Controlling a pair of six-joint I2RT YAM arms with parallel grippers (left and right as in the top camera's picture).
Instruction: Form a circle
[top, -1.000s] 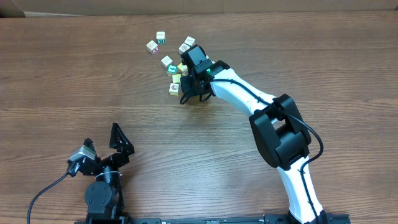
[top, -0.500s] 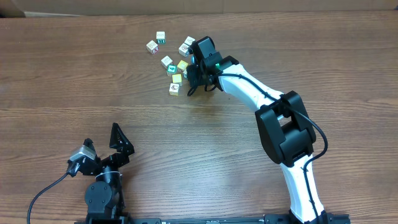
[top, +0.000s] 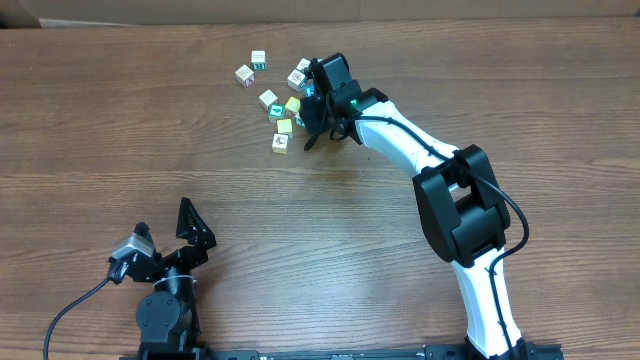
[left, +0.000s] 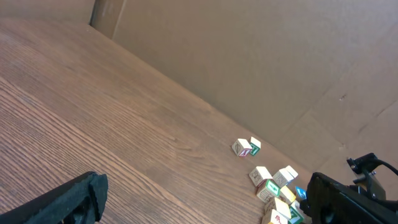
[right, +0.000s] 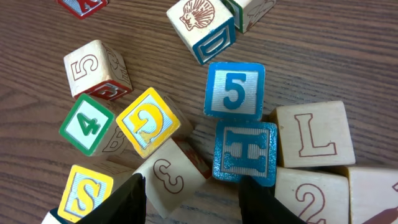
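We find the circle (right: 264, 152) at the lower right of the right wrist view: a blue 5 cube (right: 234, 90) above a blue H cube (right: 244, 154), with a white L cube (right: 314, 135) and a white 2 cube (right: 309, 198) pressed beside them. The right tool (right: 196, 202) stands partly spread at the bottom edge, gripping nothing, over a white 3 cube (right: 171, 180). A yellow G cube (right: 149, 121) and a green 4 cube (right: 87, 124) crowd the left. The left tool (top: 165, 228) rests spread wide and empty at the lower left of the surface (top: 120, 130).
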